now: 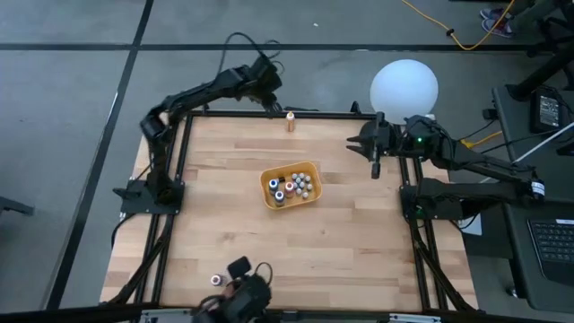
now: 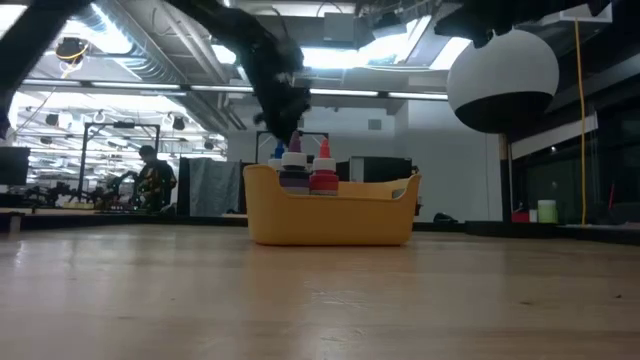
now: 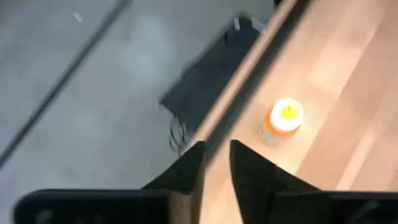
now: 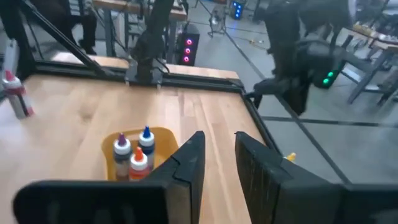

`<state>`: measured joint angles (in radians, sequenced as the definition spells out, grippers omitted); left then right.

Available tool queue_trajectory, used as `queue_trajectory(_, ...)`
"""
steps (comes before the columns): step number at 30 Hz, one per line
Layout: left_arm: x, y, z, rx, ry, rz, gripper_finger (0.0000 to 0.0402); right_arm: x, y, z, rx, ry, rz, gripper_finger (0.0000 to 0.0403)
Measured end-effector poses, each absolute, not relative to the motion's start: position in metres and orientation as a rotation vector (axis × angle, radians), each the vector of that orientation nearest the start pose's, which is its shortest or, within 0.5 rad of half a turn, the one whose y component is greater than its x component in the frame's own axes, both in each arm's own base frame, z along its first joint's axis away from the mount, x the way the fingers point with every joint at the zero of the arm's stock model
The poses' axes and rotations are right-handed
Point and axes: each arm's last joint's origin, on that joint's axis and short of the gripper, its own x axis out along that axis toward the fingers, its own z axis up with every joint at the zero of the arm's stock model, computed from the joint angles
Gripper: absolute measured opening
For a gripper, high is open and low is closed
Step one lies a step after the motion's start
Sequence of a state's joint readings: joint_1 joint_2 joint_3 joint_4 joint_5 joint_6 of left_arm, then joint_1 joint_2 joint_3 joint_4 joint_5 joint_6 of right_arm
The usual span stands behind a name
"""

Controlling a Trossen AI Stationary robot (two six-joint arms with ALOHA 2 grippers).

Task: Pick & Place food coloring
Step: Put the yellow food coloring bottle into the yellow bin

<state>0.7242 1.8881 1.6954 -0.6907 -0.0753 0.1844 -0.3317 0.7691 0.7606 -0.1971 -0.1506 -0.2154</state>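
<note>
The worktop (image 2: 320,300) carries a yellow tray (image 2: 330,216) of small capped food coloring bottles (image 1: 293,187). One orange-capped bottle (image 1: 290,120) stands upright at the far edge. The left end effector (image 1: 273,109) hovers beside it, fingers slightly apart and empty; the right end effector (image 1: 375,167) is likewise slightly apart, empty.

Both arms showing dark, jointed, w/ black cables; right arm (image 1: 466,161) glowing a green LED near wrist.

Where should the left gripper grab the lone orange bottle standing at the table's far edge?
The orange bottle stands upright and alone near the rail, so probably from above, fingers closing across its body just under the cap. The left gripper is beside it; the tray is well clear. The right gripper waits aside.
</note>
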Motion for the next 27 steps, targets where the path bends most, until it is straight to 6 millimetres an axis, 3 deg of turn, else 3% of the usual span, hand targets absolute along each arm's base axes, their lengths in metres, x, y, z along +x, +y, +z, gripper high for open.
queue_trajectory(4,0.325,0.288,0.269,-0.154,1.003,0.601,0.0127,0.156,-0.057,0.325,-0.201,0.245,-0.197,0.0091)
queue_trajectory(14,0.352,0.292,0.256,-0.197,0.948,0.413,0.0280,0.139,-0.068,0.320,-0.193,0.320,-0.278,0.0091)
queue_trajectory(19,0.363,0.289,0.237,-0.208,0.985,0.382,0.0308,0.136,-0.070,0.321,-0.214,0.316,-0.254,0.0091)
queue_trajectory(27,0.373,0.296,0.210,-0.191,1.013,0.420,0.0308,0.133,-0.074,0.319,-0.192,0.323,-0.214,0.0091)
